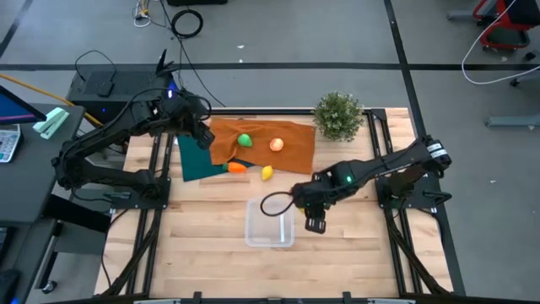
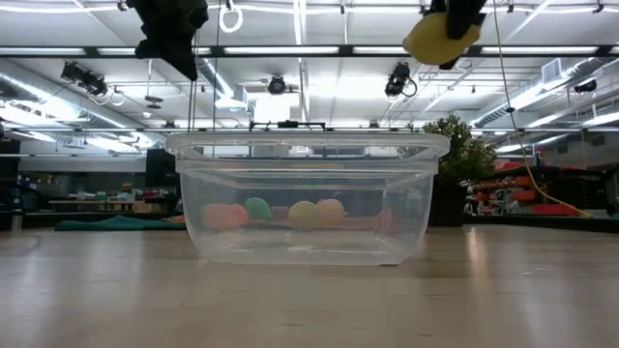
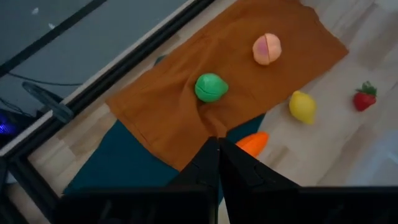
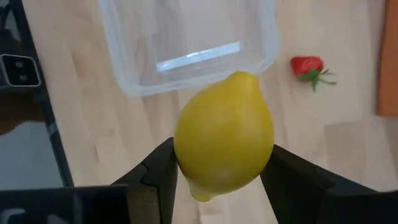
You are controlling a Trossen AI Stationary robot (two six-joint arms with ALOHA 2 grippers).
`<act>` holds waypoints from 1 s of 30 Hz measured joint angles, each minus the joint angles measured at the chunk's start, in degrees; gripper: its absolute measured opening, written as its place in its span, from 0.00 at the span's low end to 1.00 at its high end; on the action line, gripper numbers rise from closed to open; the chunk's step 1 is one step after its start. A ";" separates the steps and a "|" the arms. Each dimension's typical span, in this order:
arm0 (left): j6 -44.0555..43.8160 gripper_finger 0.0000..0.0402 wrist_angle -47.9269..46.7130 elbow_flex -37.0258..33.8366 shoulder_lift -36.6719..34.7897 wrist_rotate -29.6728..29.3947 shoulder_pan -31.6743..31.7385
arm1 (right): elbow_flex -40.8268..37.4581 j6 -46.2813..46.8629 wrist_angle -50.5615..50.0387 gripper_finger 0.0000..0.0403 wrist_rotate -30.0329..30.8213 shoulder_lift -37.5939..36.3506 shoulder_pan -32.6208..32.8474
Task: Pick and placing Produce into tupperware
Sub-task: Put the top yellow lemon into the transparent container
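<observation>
My right gripper (image 1: 314, 221) is shut on a yellow lemon (image 4: 224, 140) and stands high above the table, just right of the clear tupperware (image 1: 270, 224). The low view also shows the lemon (image 2: 440, 39) above the tupperware's (image 2: 302, 198) rim level. A green round fruit (image 1: 244, 140) and a pale apple (image 1: 276, 144) lie on an orange cloth (image 1: 291, 135). A carrot (image 1: 238, 167) and a second lemon (image 1: 267, 173) lie at the cloth's near edge. A strawberry (image 4: 308, 65) lies on the wood. My left gripper (image 3: 217, 149) is shut and empty above the cloths. My right gripper pinches the lemon by its two rounded sides (image 4: 183, 149) between its two fingers (image 4: 155, 174), which lie across the lemon's middle. The fingers point down from above. The lemon is lifted clear of the table, beside the tupperware's right rim (image 4: 264, 56).
A bushy potted plant (image 1: 339, 115) stands at the far right of the table. A teal cloth (image 1: 194, 165) lies under the orange one at the left. A black cable loop (image 1: 274, 204) hangs by the tupperware's far edge. Bare wood lies along the near side.
</observation>
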 joint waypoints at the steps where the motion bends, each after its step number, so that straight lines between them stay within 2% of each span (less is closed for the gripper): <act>1: -0.93 0.04 -0.53 0.00 0.00 0.57 0.00 | 0.00 0.83 -0.04 0.40 -0.40 0.00 0.52; 6: -3.83 0.06 -1.82 0.00 0.00 3.49 -1.10 | 0.00 4.04 -0.20 0.40 -0.81 0.02 5.10; 10: -4.75 0.05 -1.85 0.00 0.00 3.77 -4.09 | -0.07 5.67 -0.33 0.40 0.37 0.46 9.46; 14: -6.32 0.04 -2.27 0.00 0.00 3.80 -8.04 | -0.15 7.45 0.00 0.40 1.11 2.01 11.20; 21: -8.20 0.04 -2.30 0.00 -0.02 3.79 -14.02 | -0.15 6.99 4.93 0.40 -1.32 6.13 10.14; 30: -8.88 0.06 -2.26 0.00 -0.02 2.62 -17.46 | -0.15 2.71 9.23 0.40 -4.97 8.11 5.67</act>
